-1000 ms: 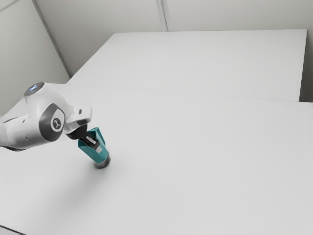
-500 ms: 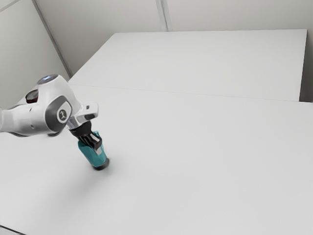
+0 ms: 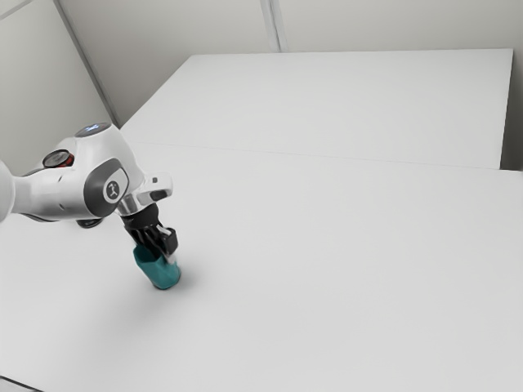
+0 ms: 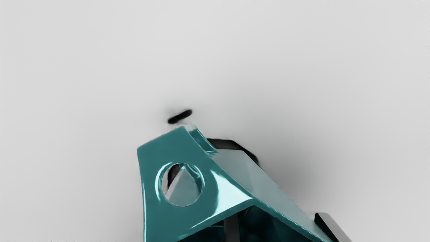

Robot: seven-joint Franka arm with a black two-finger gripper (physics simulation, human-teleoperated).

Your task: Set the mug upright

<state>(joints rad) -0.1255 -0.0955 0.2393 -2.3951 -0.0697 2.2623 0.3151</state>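
Observation:
The teal mug (image 3: 158, 272) stands tilted on the table near the middle of the exterior view's left half, its mouth leaning toward the arm. The gripper (image 3: 162, 249) is at that mouth, angled down from above. Seen from the hand, the mug (image 4: 178, 148) shows a flat face with a round hole, and its dark mouth lies at the gripper (image 4: 284, 232). One finger is inside the mouth; the other is outside, against the far side wall, with a wide gap between them. The mug's underside and the deeper part of the inner finger are hidden.
The pale table (image 3: 343, 269) extends toward the exterior view's right. Behind it is another flat white surface (image 3: 351, 106), with room walls beyond. A small dark mark (image 4: 180, 116) shows on the table close beside the mug.
My hand has turned to a steeper angle and moved slightly toward the exterior view's right. The mug has tipped up with it, leaning less than before, while its base has stayed nearly in place.

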